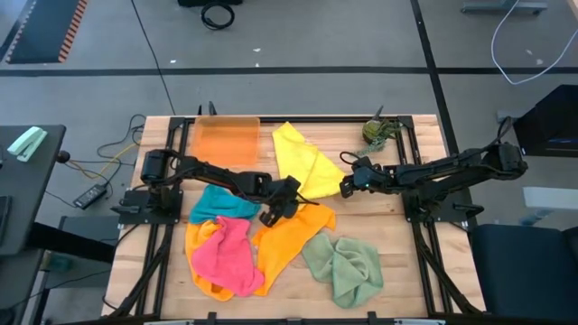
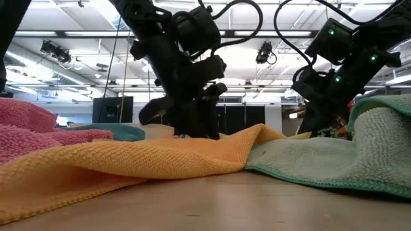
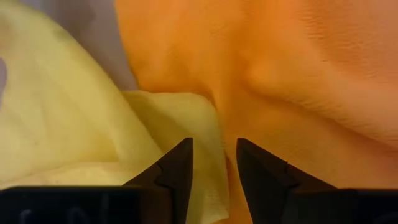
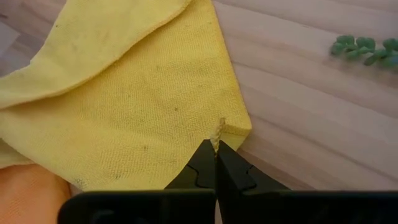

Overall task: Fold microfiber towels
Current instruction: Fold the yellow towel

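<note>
Writing: I can read no brand, label or lettering on any cloth or on the arms
Sage green towel point(image 1: 343, 264): crumpled by the worktop's near edge, toward its right side; in the low view it fills the right foreground
Pink towel point(image 1: 227, 255): bunched by the near edge on the left, lying on the orange cloth
Orange towel point(image 1: 287, 242): spread from the near left up to the middle of the worktop, its ridge running across the low view
Teal-blue towel point(image 1: 219, 205): left of centre, just behind the pink one, partly under my left arm
Left gripper point(image 1: 282, 200): my left arm reaches from the left edge across to mid-worktop, wrist bent down; the fingers point(image 3: 176, 167) stand a little apart, and in the wrist view the seam where yellow meets orange runs into the gap between them; I cannot tell whether they pinch anything
Right gripper point(image 4: 216, 151): my right arm stretches in low from the right edge, fingers pressed together on the yellow towel's right corner, a small tuft of it poking up between the tips
Yellow towel point(image 1: 303, 162): folded to a triangle, from the middle toward the far edge
Orange tray point(image 1: 227, 140): at the far edge, left of the yellow towel
Green plant-like thing point(image 1: 377, 133): at the far edge, right side
</note>
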Robot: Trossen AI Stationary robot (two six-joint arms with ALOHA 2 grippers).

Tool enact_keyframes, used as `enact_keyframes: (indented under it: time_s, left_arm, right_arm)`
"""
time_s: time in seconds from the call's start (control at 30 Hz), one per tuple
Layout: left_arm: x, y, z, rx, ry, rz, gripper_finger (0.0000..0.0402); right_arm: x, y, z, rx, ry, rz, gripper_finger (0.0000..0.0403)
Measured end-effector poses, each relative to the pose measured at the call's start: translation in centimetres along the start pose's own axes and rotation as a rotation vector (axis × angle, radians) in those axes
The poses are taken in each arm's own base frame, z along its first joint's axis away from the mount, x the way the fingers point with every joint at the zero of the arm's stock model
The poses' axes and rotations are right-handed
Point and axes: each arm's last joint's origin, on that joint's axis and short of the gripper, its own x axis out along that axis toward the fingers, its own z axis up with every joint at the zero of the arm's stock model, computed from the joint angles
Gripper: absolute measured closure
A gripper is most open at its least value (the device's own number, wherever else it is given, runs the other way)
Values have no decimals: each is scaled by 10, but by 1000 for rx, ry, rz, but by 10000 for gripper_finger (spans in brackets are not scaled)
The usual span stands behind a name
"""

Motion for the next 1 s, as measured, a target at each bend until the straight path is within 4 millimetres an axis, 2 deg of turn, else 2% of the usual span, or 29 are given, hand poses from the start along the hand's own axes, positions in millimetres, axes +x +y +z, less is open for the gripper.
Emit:
enact_keyframes:
  time_s: [0.2,0.77,0.87,1.0]
  left_arm:
    - [0,3,3,4,-32,32,286]
    - [17,-1,-3,14,-22,8,300]
    - [17,0,-2,14,-25,11,322]
    - [17,0,-1,12,-33,17,384]
  right_arm:
    - [0,0,0,2,0,0,402]
    - [0,0,0,-2,3,-4,402]
    - [0,0,0,-2,3,-4,402]
    - [0,-1,0,-1,-13,-17,402]
